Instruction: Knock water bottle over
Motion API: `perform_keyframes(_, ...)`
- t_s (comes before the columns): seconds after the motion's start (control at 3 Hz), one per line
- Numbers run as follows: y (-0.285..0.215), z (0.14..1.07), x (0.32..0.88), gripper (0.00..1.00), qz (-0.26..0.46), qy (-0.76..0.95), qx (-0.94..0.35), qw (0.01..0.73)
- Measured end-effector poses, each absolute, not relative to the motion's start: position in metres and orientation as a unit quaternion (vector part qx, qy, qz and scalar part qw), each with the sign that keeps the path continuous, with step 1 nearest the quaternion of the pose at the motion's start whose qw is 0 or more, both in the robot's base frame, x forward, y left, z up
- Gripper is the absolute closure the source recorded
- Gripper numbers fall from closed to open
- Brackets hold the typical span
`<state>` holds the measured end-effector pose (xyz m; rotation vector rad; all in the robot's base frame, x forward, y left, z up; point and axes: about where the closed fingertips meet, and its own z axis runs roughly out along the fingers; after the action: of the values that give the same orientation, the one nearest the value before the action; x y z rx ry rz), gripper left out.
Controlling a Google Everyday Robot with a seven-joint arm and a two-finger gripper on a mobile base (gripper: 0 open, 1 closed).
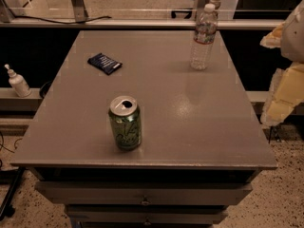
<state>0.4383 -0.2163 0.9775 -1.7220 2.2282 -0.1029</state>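
The water bottle (pixel 204 38) is a slim clear plastic bottle with a white cap and a white-red label band. It stands upright near the far right corner of the grey table (pixel 190 122). My gripper (pixel 286 87) shows as pale yellow and white parts at the right edge of the view. It is beyond the table's right side, to the right of the bottle and nearer than it, and not touching it.
A green drink can (pixel 125 122) stands upright near the table's front. A dark blue packet (pixel 105 63) lies flat at the far left. A small white pump bottle (pixel 18 82) stands on a ledge left of the table. Drawers sit under the tabletop.
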Motion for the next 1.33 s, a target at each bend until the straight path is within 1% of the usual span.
perform_keyframes(0.33,-0.216,0.978,0.438,0.00,-0.036,0.780,-0.603,0.161)
perform_keyframes(0.67,-0.218,0.971,0.453,0.00,-0.028,0.777,-0.598,0.195)
perform_keyframes(1.33,-0.229,0.965,0.547,0.00,-0.017,0.758,-0.569,0.319)
